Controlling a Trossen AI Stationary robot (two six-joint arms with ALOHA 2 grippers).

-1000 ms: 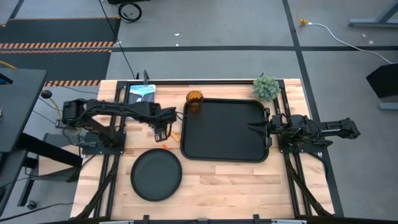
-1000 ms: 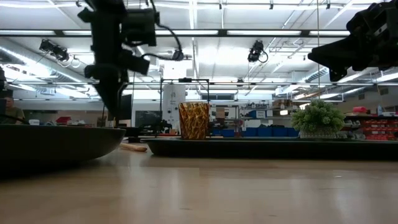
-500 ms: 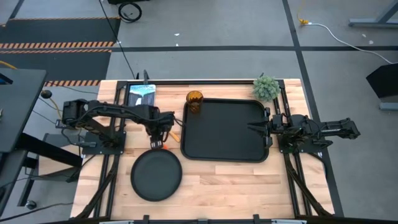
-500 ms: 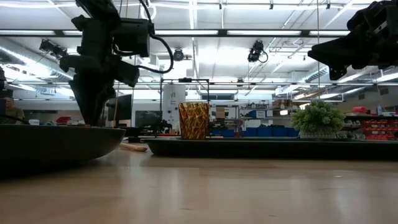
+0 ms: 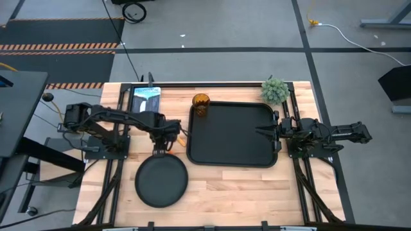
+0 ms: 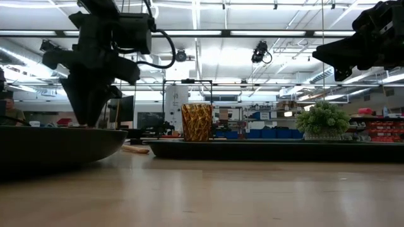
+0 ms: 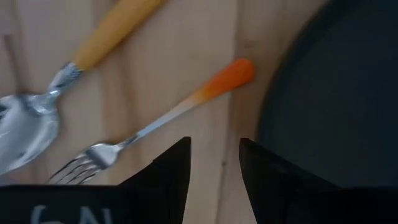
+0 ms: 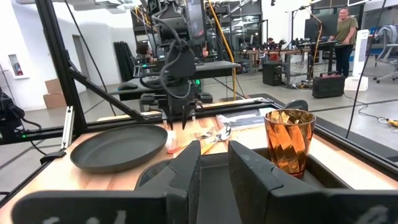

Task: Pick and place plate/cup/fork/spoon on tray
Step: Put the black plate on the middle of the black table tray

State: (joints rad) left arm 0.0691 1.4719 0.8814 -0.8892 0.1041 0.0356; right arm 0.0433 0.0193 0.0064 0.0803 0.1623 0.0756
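**A:** Between the plate [image 5: 161, 181] and the tray [image 5: 232, 135], what is the left gripper [image 5: 162, 148] doing?

**B:** It is hanging over the bare wood there, pointing down, with its two fingers [image 7: 168, 171] standing a little apart and holding nothing. In the left wrist view the fork [image 7: 155, 124] is lying just ahead of the fingertips, its orange handle end nearly touching the plate's rim, and the spoon [image 7: 59, 87] is lying beside it.

**A:** And the cup [image 5: 201, 104]?

**B:** It is standing upright at the tray's far left corner; from above I cannot tell whether it is sitting inside the rim or just against it. The tray's floor is showing bare.

**A:** Where is the right gripper [image 5: 262, 133] waiting?

**B:** It is hovering at the tray's right edge, fingers [image 8: 186, 171] parted, gripping nothing. A small green plant [image 5: 275, 90] is sitting on the table [image 5: 244, 192] beyond the tray's far right corner.
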